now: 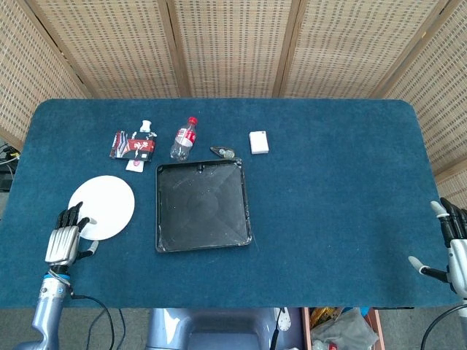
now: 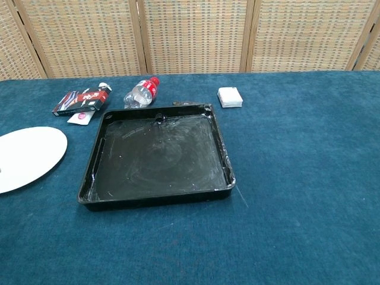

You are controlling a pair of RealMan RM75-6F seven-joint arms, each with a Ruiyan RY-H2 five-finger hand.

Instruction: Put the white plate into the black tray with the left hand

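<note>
The round white plate (image 1: pixel 103 206) lies flat on the blue table, left of the black tray (image 1: pixel 202 205); the chest view shows the plate (image 2: pixel 27 158) at its left edge and the tray (image 2: pixel 159 156) in the middle. The tray holds nothing. My left hand (image 1: pixel 64 237) hovers at the plate's near left rim, fingers apart and overlapping the rim; contact with the plate is unclear. My right hand (image 1: pixel 454 248) is open at the table's right front edge, far from both. Only a left fingertip shows in the chest view.
Behind the tray lie a clear bottle with a red cap (image 1: pixel 184 138), a red and black packet (image 1: pixel 133 145), a small dark object (image 1: pixel 223 152) and a white box (image 1: pixel 258 141). A wicker screen stands behind the table.
</note>
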